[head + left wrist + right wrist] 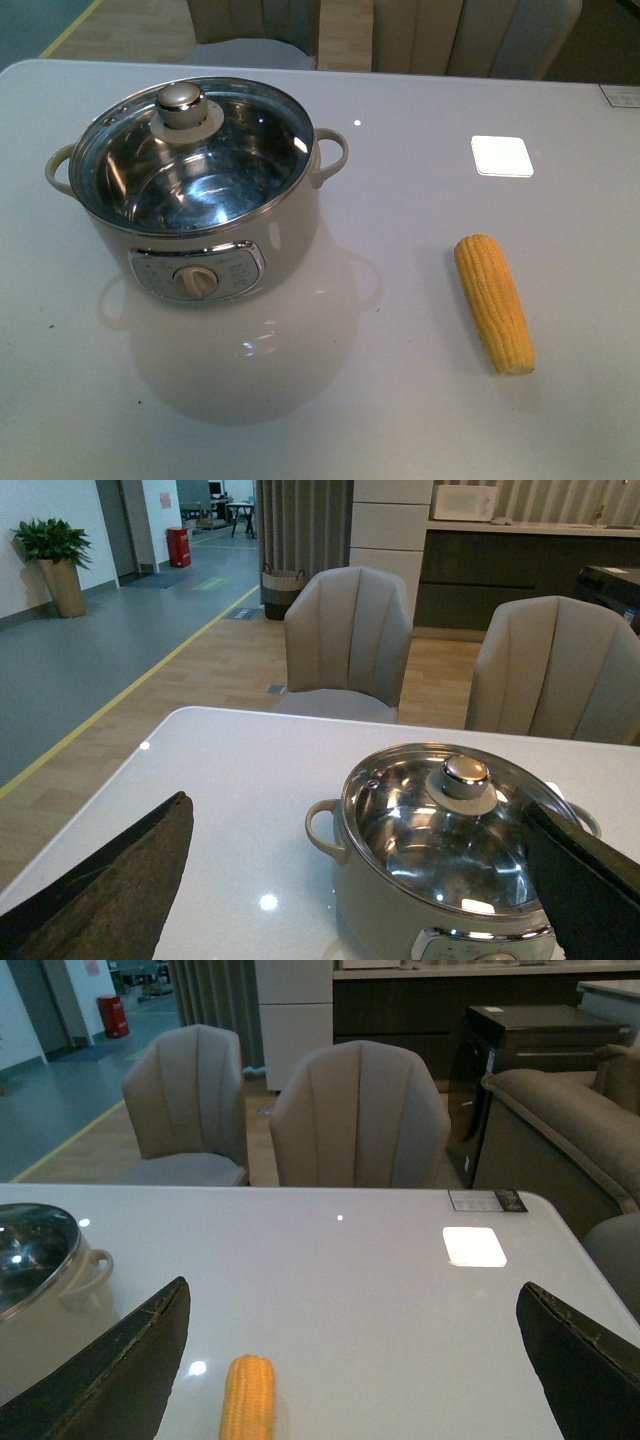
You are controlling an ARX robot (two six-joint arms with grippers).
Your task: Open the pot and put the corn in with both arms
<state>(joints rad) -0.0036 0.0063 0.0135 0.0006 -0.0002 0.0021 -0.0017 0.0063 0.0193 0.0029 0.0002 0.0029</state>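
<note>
Black left gripper [357, 805]: fingers spread wide with nothing between them, held above the near part of the table [400, 420] and facing the pot.
Black right gripper [352, 1286]: equally wide and empty, looking over one end of the corn.
Yellow corn [494, 302]: lies flat on the right side of the table, well apart from the pot. It runs roughly away from the robot, with its cut end nearest.
Pot [215, 250]: stands on the left side, dial panel towards the robot, both loop handles free. It is closed and holds nothing.
Lid [190, 170]: glass, seated level inside the pot's rim. Its steel knob [181, 103] stands towards the far side.
Step in hand: opening, not yet begun. The left gripper is the nearer one for the knob.
Doing it well: come straight down over the knob, close on its steel head above the pale collar, and lift vertically until the rim clears. Then set the lid on bare table away from the corn. The right gripper should take the cob across its middle so it hangs level.
Bright square [501, 155]: beyond the corn; I cannot tell whether it is a pad or a reflection.
Chairs [347, 630]: behind the far edge.
Count: two grippers, one corn, one pot, one lid, one bright square, two chairs.
</note>
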